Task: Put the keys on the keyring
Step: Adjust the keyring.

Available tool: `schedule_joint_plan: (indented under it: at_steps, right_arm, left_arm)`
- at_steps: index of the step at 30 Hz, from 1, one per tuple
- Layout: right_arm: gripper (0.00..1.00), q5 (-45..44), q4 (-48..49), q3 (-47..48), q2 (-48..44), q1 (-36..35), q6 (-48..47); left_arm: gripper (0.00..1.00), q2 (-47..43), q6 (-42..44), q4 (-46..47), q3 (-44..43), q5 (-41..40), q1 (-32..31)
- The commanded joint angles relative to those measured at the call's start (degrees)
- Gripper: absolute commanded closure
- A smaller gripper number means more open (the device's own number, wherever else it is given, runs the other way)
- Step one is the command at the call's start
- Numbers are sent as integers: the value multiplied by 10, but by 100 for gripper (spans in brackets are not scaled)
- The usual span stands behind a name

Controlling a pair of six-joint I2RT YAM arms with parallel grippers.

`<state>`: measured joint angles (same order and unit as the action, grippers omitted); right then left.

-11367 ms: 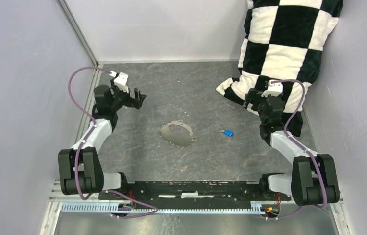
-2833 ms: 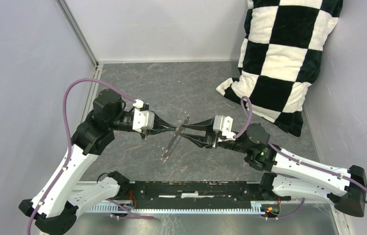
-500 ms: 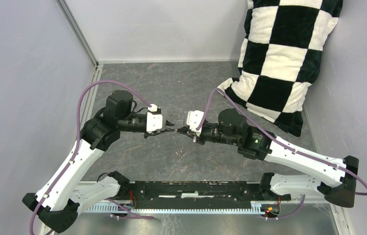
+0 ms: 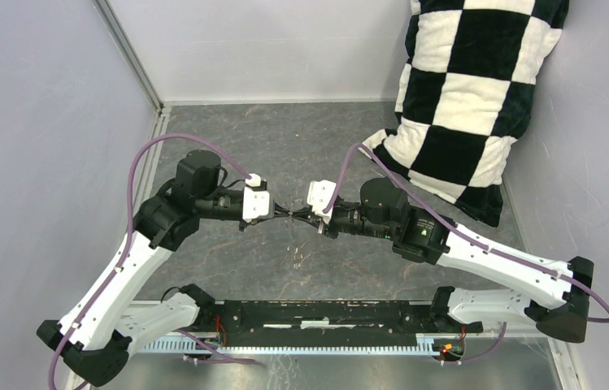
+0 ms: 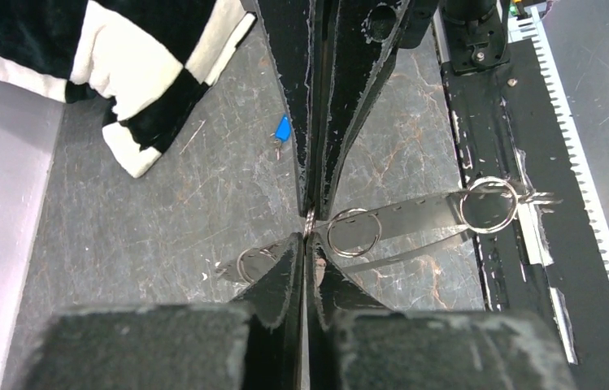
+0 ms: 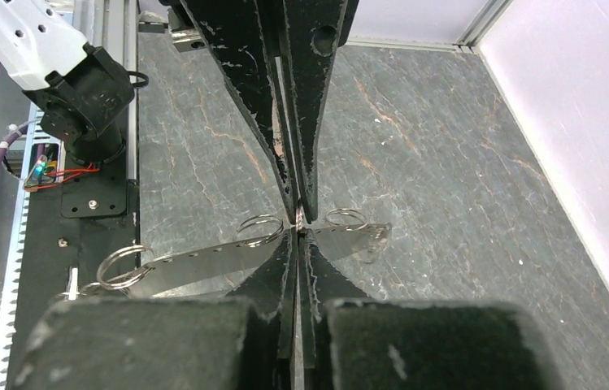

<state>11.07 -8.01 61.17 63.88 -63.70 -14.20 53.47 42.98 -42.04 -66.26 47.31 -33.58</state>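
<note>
We see the two arms reaching toward each other over the middle of the surface (image 4: 228, 138), their fingertips meeting tip to tip. The left hand (image 5: 304, 241) has its fingers drawn in to a thin slit, and their tips pinch a small bright bit of metal. The right hand (image 6: 297, 235) is closed just as tightly on the same bit of metal from the opposite side, so the two sets of tips almost touch.

That metal belongs to the keyring (image 5: 415, 216). In both wrist views it shows as a thin grey band with a row of small holes, stretching out to either side of the pinched spot. It is held off the surface and casts a shadow below. Several small split rings (image 5: 354, 232) hang along the band: one just beside the fingertips, one on the other side of them, and one near the band's end over the black base rail (image 5: 480, 122) at the near edge. From the top view the keyring shows only as faint glints by the fingertips.

The key (image 5: 283, 128), with its blue head, lies flat on the surface well apart from the hands and untouched. It is toward the right side, near the lower corner of the checked pillow (image 4: 471, 89) that leans in the far right corner.
</note>
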Motion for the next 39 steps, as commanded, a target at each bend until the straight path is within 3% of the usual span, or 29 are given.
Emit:
schedule_joint_plan:
  at_steps: [1, 5, 8, 14, 20, 26, 39]
  right_arm:
    - [96, 16, 33, 29, -5, -4, 14]
    - [69, 8, 52, 14, -32, -4, 21]
    - [60, 1, 94, -28, -84, -3, 21]
    - [60, -18, 162, -115, -173, -4, 27]
    - [61, 30, 229, -146, -196, -4, 58]
    - [61, 101, 284, -162, -183, -3, 92]
    - [59, 130, 385, -180, -144, -3, 130]
  left_arm:
    - [98, -8, 22, 6, -13, 16, -3]
    - [98, -22, 49, 5, -6, 45, -3]
    - [98, -41, 45, 36, 6, 79, -3]
    - [98, -47, 37, 46, -12, 160, -3]
    - [98, -55, 24, 54, -16, 235, -3]
    - [98, -65, -104, 169, 3, 255, -3]
    - [98, -49, -126, 190, 1, 269, -3]
